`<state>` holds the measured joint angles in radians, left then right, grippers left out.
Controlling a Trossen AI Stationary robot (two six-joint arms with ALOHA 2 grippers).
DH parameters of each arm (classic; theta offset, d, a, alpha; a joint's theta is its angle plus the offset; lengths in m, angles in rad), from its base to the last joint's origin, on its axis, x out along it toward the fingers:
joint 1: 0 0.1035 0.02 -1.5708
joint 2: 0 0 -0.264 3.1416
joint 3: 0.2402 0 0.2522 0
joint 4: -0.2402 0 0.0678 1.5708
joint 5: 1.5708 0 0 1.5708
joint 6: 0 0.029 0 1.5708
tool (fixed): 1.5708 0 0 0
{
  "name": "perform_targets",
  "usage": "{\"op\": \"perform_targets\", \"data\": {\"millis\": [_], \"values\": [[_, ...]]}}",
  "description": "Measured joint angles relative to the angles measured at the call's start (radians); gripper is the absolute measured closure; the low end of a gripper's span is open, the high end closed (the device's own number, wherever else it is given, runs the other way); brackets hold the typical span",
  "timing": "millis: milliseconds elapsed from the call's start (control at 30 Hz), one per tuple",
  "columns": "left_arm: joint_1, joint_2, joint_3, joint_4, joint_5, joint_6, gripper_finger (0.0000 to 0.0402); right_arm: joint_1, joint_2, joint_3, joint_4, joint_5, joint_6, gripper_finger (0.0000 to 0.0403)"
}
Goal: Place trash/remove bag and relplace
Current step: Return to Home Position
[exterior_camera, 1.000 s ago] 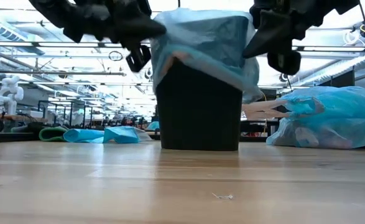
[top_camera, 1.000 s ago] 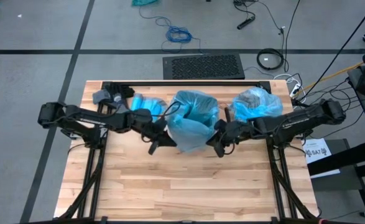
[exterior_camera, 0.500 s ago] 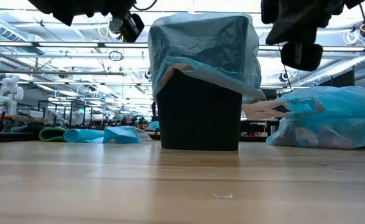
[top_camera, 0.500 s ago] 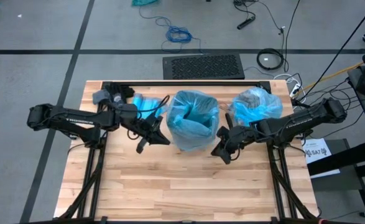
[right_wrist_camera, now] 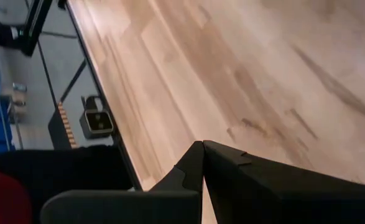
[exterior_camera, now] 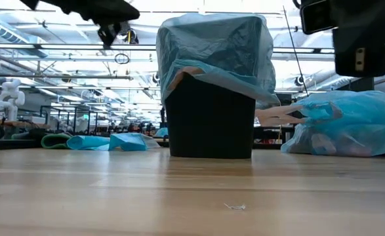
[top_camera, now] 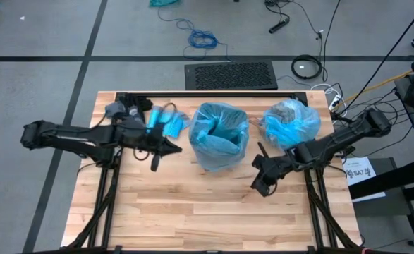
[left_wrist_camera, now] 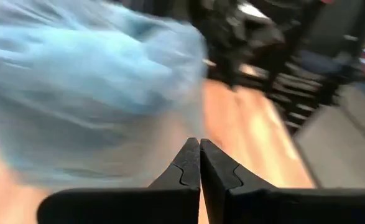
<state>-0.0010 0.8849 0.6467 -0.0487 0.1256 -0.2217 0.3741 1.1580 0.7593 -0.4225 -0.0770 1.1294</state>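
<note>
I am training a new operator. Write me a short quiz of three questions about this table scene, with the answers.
1. True or false: a blue bag lines the black bin.
2. On which side of the bin does the filled blue bag lie? A) the robot's right, B) the robot's left, C) in front of it.
3. Fill in: the left gripper and the right gripper are both ____.
Key: 1 true; 2 A; 3 shut.

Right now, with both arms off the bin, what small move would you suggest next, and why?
Probably draw both arms back toward their bases: the left hand and right hand are shut, holding nothing, clear of the bin, and its blue liner drapes over the rim.
</note>
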Motion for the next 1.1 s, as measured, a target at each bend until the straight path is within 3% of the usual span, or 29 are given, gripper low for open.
{"op": "perform_targets", "data": {"millis": [167, 467, 667, 867, 1100], "values": [[-0.037, -0.132, -0.083, -0.07, -0.156, 0.046, 0.0399, 0.057, -0.001, 0.0, 0.0, 0.001, -0.011, 0.0403], [-0.061, -0.319, -0.345, 0.102, -0.169, 0.047, 0.0399, 0.114, -0.075, 0.0, -0.014, 0.107, -0.071, 0.0403], [-0.061, -0.442, -0.476, 0.091, -0.191, 0.046, 0.0399, 0.113, -0.15, 0.0, -0.025, 0.21, -0.084, 0.0403], [-0.061, -0.521, -0.575, 0.093, -0.256, 0.045, 0.0399, 0.112, -0.214, 0.0, -0.025, 0.353, -0.131, 0.0403], [-0.061, -0.553, -0.638, 0.084, -0.255, 0.024, 0.0399, 0.112, -0.263, 0.0, -0.02, 0.419, -0.15, 0.0403]]}}
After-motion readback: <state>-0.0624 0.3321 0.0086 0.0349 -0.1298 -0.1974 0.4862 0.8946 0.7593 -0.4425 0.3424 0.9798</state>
